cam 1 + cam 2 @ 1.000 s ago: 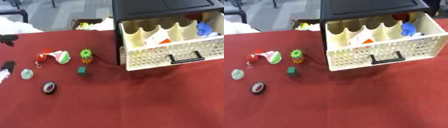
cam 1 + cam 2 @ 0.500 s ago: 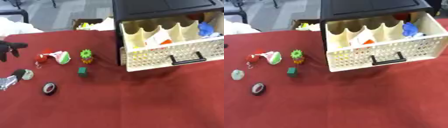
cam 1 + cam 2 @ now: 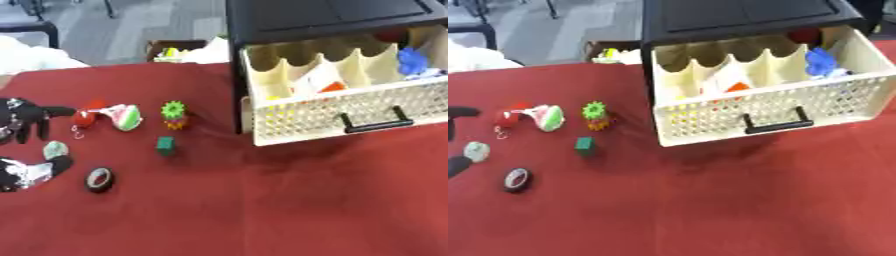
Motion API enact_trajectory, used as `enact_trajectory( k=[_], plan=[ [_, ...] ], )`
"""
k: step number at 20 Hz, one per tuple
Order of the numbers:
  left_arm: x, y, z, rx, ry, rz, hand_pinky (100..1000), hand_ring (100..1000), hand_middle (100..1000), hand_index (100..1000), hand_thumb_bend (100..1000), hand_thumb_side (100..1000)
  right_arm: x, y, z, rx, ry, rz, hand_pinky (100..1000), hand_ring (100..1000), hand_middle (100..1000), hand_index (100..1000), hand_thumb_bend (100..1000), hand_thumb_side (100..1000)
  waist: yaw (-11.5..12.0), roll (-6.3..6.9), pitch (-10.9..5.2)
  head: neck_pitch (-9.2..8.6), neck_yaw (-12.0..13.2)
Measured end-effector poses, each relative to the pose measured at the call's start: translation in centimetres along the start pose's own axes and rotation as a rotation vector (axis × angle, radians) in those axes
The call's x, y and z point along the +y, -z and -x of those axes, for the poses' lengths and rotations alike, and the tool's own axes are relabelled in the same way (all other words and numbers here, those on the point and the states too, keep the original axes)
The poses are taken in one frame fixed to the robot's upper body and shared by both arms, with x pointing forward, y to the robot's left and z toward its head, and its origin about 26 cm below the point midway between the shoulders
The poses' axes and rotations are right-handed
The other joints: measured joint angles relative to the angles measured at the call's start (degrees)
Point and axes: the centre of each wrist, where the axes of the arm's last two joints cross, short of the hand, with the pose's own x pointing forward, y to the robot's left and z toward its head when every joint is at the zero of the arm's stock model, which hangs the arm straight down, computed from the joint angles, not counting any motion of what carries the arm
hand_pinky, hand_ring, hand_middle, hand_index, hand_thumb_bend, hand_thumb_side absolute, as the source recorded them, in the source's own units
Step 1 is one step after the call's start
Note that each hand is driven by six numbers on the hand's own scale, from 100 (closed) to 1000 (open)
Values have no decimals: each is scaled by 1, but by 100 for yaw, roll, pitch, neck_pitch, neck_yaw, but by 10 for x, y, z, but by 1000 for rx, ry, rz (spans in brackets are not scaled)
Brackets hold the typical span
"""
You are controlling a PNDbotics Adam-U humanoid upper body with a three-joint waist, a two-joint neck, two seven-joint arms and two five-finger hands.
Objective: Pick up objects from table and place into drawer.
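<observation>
Objects lie scattered on the left part of the red tabletop (image 3: pixel 262 210): a red and white-green toy (image 3: pixel 109 115), a green gear-shaped piece (image 3: pixel 174 109) on something orange, a small green cube (image 3: pixel 165 144), a pale round thing (image 3: pixel 55 149) and a black tape roll (image 3: pixel 99 179). Well to their right the cream drawer (image 3: pixel 772 107) stands pulled out of its black cabinet (image 3: pixel 737 20), its compartments holding blurred blue, red and orange items. At the left edge the left hand (image 3: pixel 22 120) is cut off, fingers spread either side of the pale thing, grasping nothing. The right hand shows nowhere.
</observation>
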Motion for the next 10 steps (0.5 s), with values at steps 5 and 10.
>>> enact_trajectory(
  k=[5,10],
  plan=[
    [-9,7,0,-11,-24,46,517,526,607,990,379,925,1,2,0,-3,1,-2,389,502,499,779,100,1000,-25,4,1,-12,2],
    [-13,14,0,-28,-18,122,555,620,745,1000,473,955,1,2,0,1,1,-3,388,502,497,777,100,1000,-35,7,1,-44,11]
  ],
)
